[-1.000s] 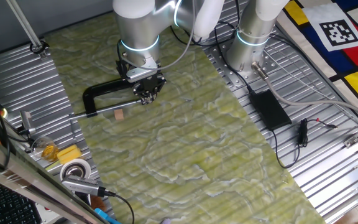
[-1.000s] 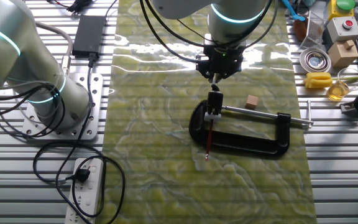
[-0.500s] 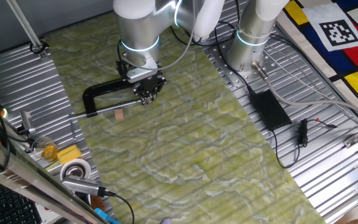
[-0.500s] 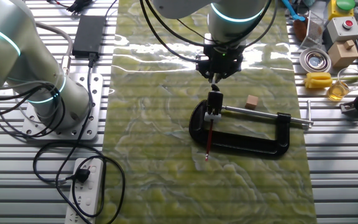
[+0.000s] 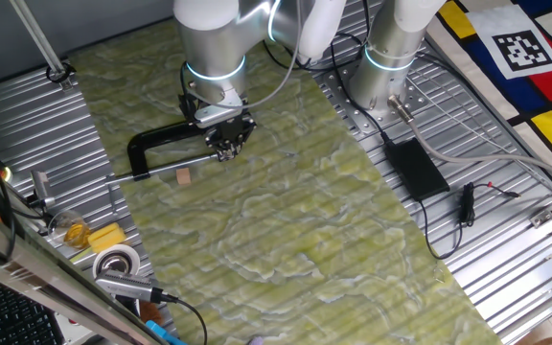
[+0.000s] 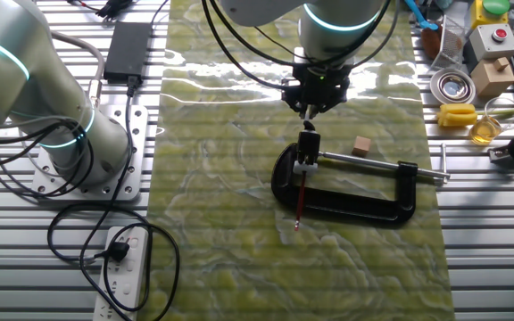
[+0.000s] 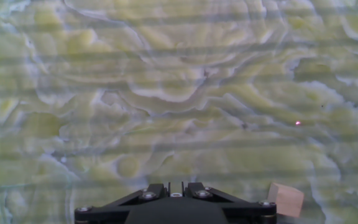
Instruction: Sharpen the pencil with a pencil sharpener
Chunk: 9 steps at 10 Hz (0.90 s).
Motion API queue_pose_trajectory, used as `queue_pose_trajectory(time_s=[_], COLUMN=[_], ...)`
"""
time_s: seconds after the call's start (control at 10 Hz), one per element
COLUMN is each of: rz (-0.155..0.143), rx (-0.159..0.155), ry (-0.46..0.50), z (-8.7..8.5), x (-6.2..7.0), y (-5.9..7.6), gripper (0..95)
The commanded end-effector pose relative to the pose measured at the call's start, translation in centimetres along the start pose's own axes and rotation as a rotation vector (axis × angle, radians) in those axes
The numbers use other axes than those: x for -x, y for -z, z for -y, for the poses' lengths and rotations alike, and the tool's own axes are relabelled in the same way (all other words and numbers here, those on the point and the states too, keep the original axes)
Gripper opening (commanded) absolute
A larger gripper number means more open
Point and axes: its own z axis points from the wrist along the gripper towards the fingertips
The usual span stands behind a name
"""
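The tool [image 6: 308,111] hangs just above the black C-shaped clamp [image 6: 346,193], but whether it is open I cannot tell. The pencil [image 6: 300,195] lies across the clamp's end on the green tabletop [image 6: 221,223], a small wooden cube [image 6: 360,146] nearby.

Both fixed views look steeply down from opposite sides, sharing the green tabletop [image 5: 286,240], black clamp [image 6: 346,201] and wooden cube [image 6: 361,146]. The hand view looks closely at the tabletop, catching the cube.
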Motion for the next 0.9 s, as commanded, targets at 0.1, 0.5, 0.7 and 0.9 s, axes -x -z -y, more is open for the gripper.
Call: queue_pose_trajectory(time_s=[0.1,0.5,0.7,0.9], rz=[-0.003,0.002,0.003,0.004], rx=[0.012,0.014,0.012,0.011], ry=[-0.007,-0.024,-0.033,-0.038], z=[-0.12,-0.57,-0.74,-0.77], x=[-0.01,-0.13,-0.12,-0.01], y=[0.08,0.02,-0.14,-0.22], gripper=[0.0,0.0,0.0,0.0])
